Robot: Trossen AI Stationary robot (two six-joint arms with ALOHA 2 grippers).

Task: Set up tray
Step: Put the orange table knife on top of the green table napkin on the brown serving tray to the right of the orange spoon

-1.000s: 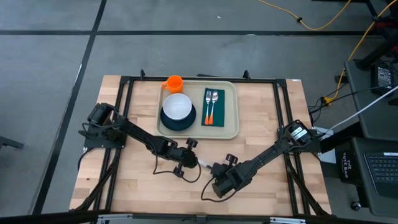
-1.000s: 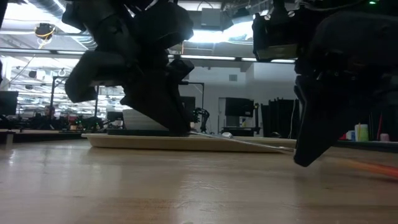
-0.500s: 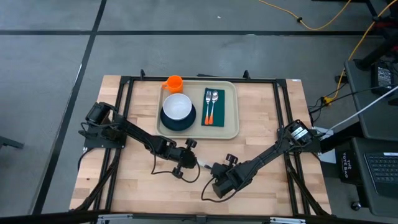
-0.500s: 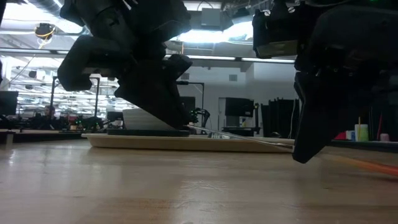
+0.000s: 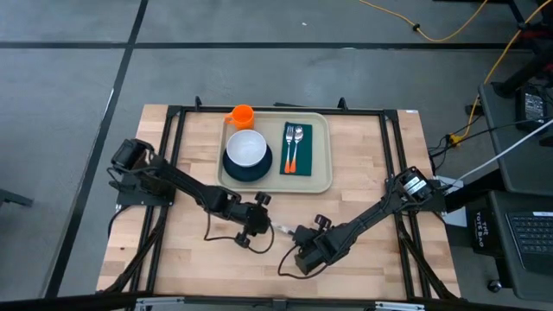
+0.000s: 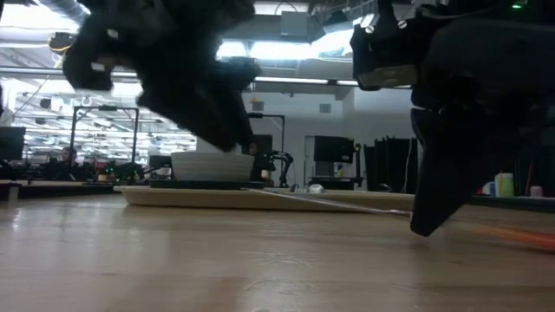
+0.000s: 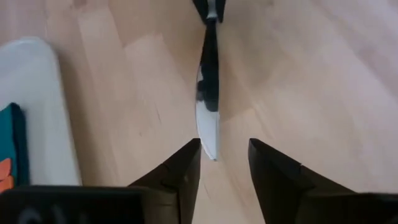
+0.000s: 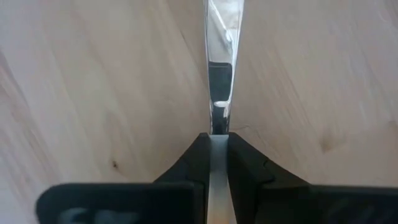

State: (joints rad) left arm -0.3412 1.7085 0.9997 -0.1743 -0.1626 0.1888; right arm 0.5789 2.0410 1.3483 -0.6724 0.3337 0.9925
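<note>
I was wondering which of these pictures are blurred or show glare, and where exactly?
Low view: the left arm's gripper is smeared by motion blur, and ceiling lights glare behind it. Right wrist view: the knife blade mirrors bright light, and the right gripper shut on it is soft. High view: evenly lit and sharp, with the tray clear.

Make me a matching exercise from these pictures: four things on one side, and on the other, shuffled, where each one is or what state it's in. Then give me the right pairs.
Things:
1. orange cup
2. white bowl
3. knife
4. left gripper

Place or state:
A. on the dark plate, inside the tray
B. clamped by its handle in the right gripper
C. just inside the tray's far left corner
D. fingers apart, the blade tip between them

Pairs: 1-C, 2-A, 3-B, 4-D
</note>
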